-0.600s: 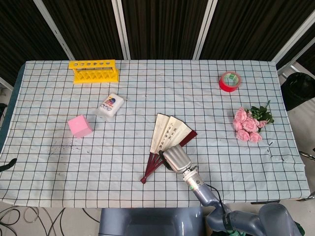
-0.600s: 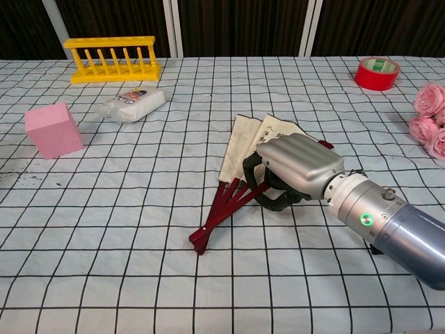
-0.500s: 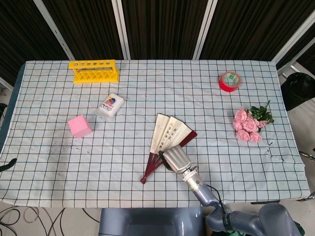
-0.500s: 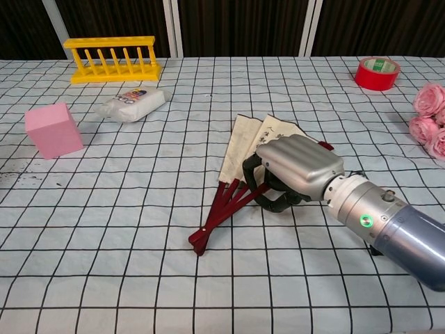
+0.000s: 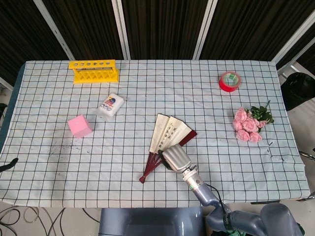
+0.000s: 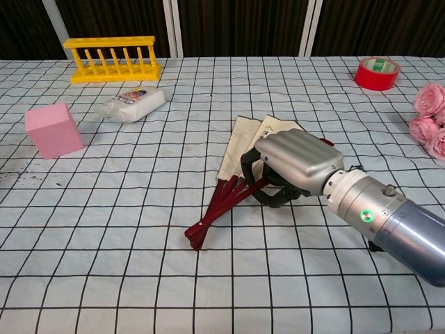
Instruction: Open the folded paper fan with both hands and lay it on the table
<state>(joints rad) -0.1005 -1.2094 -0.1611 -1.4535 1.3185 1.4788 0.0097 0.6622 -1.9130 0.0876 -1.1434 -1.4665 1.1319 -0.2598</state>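
The paper fan (image 5: 167, 132) lies partly spread on the checked tablecloth near the front middle, cream leaves pointing away and dark red ribs running to its pivot end (image 5: 142, 179). In the chest view the fan (image 6: 240, 142) shows the same way, its ribs (image 6: 208, 221) slanting toward the lower left. My right hand (image 5: 176, 158) lies over the fan's right side, its fingers curled down around the red ribs (image 6: 295, 163). The right part of the fan is hidden under this hand. My left hand shows only at the far left edge of the head view.
A yellow rack (image 5: 93, 70) stands at the back left, a white packet (image 5: 110, 105) and a pink cube (image 5: 79, 126) lie left of the fan. A red tape roll (image 5: 230, 81) and pink roses (image 5: 248, 125) sit on the right.
The right hand has hardly moved, and the fan's pivot end lies almost where it was.
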